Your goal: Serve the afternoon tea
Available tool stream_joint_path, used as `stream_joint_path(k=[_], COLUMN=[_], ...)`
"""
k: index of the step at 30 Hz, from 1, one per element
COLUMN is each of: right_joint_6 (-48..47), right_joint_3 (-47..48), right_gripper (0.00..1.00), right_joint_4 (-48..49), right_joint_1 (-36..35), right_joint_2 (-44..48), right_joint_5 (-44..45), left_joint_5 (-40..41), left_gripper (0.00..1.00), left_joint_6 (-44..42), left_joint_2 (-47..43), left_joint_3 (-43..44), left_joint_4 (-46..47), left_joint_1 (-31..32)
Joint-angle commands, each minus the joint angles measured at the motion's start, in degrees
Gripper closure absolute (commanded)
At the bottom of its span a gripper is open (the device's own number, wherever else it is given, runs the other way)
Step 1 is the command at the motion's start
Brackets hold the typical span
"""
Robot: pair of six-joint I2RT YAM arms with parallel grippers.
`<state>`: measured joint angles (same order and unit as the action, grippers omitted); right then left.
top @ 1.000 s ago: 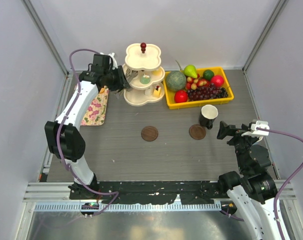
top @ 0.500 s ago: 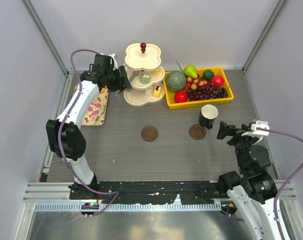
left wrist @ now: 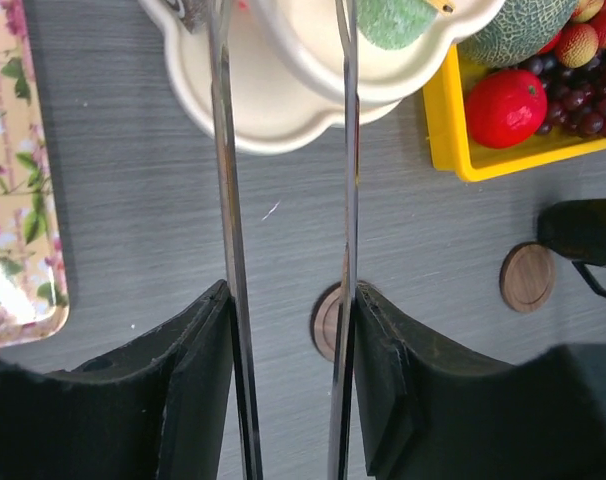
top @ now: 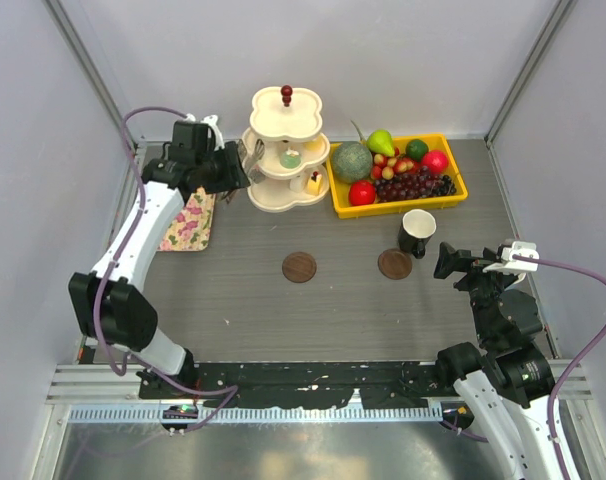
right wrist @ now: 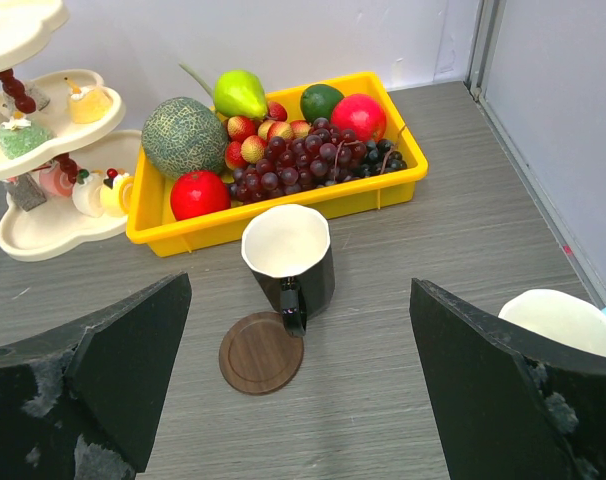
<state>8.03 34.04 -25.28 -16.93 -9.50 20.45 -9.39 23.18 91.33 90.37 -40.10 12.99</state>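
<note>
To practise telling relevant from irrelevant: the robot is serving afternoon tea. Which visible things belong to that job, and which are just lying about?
Part of the job: sweets on the tiered stand, black mug, white mug, tongs in the left end effector, flowered tray, probably the coasters.
Lying about: yellow tray, its fruit.

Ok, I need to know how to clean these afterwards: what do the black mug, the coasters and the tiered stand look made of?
Black mug: probably glazed ceramic, glossy black outside, cream inside.
Coasters: wood or wood-look, matte brown with faint ring grain.
Tiered stand: likely moulded plastic, smooth cream with a soft sheen; painted wood can't be ruled out.
</note>
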Motion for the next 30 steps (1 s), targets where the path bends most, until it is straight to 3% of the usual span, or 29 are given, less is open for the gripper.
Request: stream_joint_path(k=[1,11,19,30], right_joint_6=[-0.3,-0.39,-0.21,-0.39], right_joint_3=[0.24,0.32,0.24,0.15], right_gripper=[0.02,0.02,0.02,0.02], right_joint_4=[2.07,2.16,2.25,2.25], right_joint_1=[-0.21,-0.21,-0.21,-0.21], right_joint_2=[0.09,0.01,0.36,0.97], right_joint_5=[0.56,0.12,-0.06,0.12], left_joint_5=[1.92,3.41,3.5,5.87], left_gripper=[0.5,0.53,0.49,0.43], left_joint_6=[-2.08,-3.05,-2.0,-0.24], left_joint_2=[-7.29,-18.2,-11.71,-0.55], left_joint_3=[-5.01,-19.08,-21.2,-15.93], left_joint_4=[1.43,0.37,1.43,3.8], left_joint_1=[-1.3,-12.1,-20.55,-22.66])
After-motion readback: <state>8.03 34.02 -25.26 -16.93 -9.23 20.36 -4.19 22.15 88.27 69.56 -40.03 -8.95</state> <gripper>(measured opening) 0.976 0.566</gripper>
